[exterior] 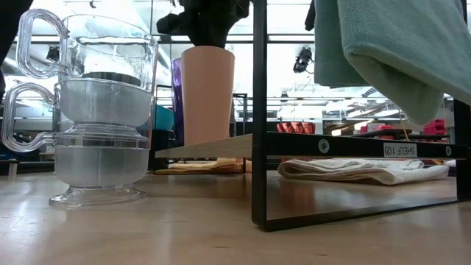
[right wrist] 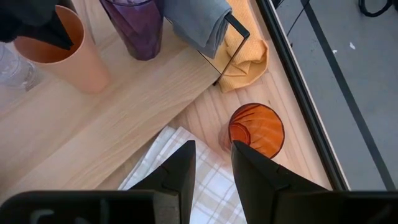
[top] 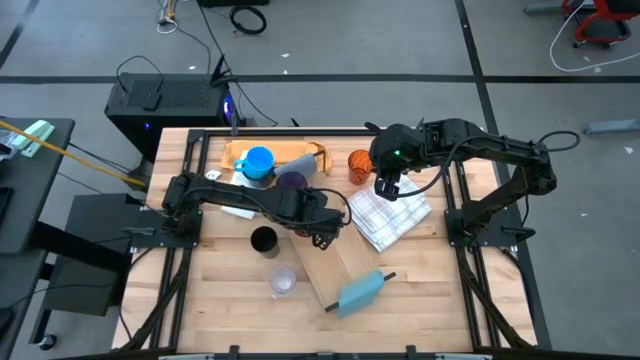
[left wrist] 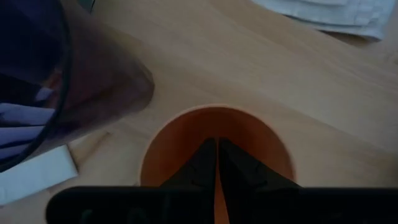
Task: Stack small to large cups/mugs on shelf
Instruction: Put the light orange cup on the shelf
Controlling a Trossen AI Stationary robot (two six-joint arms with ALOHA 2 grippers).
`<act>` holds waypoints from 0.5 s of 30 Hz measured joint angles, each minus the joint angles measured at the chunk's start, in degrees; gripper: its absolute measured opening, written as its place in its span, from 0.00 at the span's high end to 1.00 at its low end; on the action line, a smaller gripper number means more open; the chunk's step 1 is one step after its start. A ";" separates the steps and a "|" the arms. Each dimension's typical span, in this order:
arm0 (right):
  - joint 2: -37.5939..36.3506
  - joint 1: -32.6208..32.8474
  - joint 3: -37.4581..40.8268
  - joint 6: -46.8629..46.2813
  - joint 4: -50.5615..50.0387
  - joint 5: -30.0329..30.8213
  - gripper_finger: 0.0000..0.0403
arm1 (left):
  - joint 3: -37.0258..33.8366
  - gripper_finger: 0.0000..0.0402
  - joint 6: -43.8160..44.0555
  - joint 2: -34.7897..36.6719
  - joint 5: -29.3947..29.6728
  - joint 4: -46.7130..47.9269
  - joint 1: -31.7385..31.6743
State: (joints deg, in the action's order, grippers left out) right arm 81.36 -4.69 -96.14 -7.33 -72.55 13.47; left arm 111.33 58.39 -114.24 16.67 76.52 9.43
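Left gripper closed, empty, at the mouth of a pale orange cup standing on the shelf beside the purple tumbler; right gripper hovering parted, empty, over a ribbed orange cup on the worktop

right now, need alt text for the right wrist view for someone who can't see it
The right gripper hovers open above a ribbed orange glass beside a white checked cloth. Farther off, a peach cup and purple tumbler stand on the pale wooden shelf.
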 joint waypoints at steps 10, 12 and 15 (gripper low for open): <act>0.00 0.00 0.00 0.42 0.00 0.00 0.73 | 0.04 0.95 -0.10 -0.20 0.02 -0.01 -0.28; 0.00 -0.01 0.00 0.43 0.02 0.00 0.73 | 0.04 0.96 -0.24 -0.20 0.04 0.01 -0.51; 0.00 0.01 0.00 0.42 0.02 0.00 0.73 | 0.04 0.96 -0.58 -0.20 0.04 0.09 -0.66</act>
State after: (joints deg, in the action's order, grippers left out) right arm 81.36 -4.69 -96.14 -6.92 -72.53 13.47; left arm 111.37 57.80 -114.43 16.71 76.61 8.78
